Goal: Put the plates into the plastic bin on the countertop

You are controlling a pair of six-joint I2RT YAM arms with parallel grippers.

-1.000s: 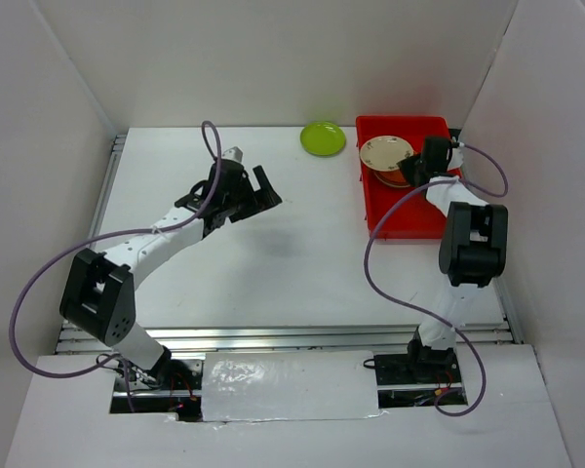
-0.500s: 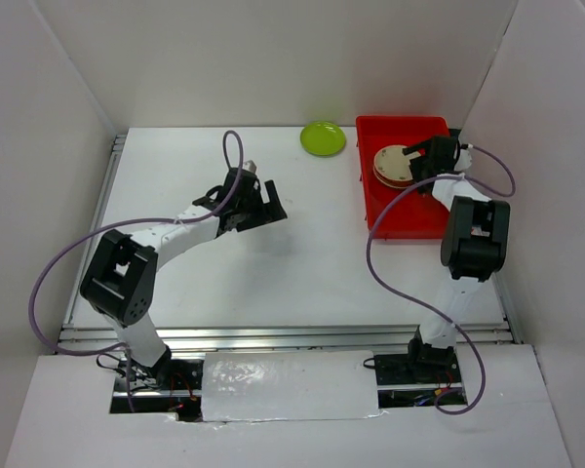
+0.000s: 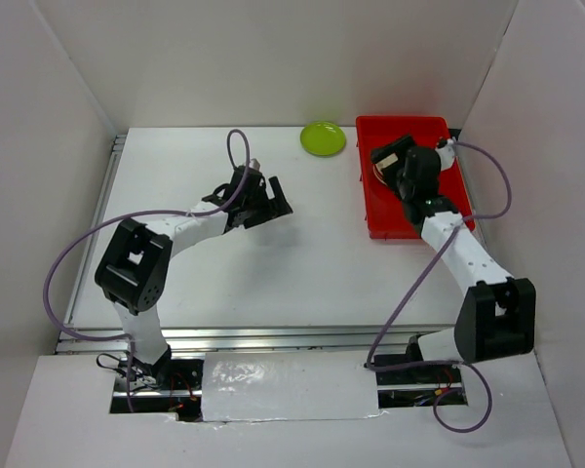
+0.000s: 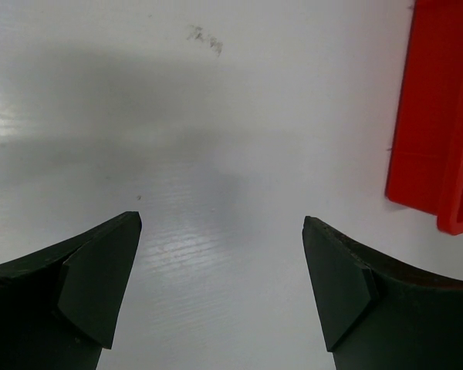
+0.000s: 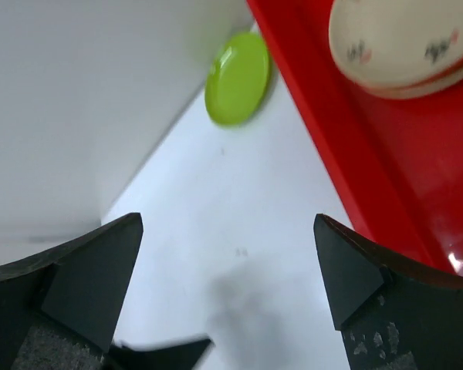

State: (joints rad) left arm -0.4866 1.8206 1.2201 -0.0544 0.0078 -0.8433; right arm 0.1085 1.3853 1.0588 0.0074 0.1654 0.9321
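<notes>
The red plastic bin [image 3: 414, 219] stands at the back right of the white countertop [image 3: 302, 263]. In the right wrist view a stack of plates with a cream one [image 5: 405, 38] on top lies inside the bin [image 5: 336, 135]. A lime green plate [image 3: 323, 137] lies on the countertop just left of the bin, and shows in the right wrist view [image 5: 238, 77] too. My right gripper [image 3: 383, 161] hovers open and empty over the bin's left edge, hiding the stack from above. My left gripper [image 3: 273, 200] is open and empty over the middle of the countertop [image 4: 216, 154].
White walls enclose the countertop on three sides. A metal rail [image 3: 105, 195] runs along the left edge and another along the front. The bin's corner [image 4: 436, 139] appears at the right of the left wrist view.
My right gripper opened and let the cream plate drop onto the stack in the bin, then drew back toward the bin's left edge. The left gripper shifted slightly right.
</notes>
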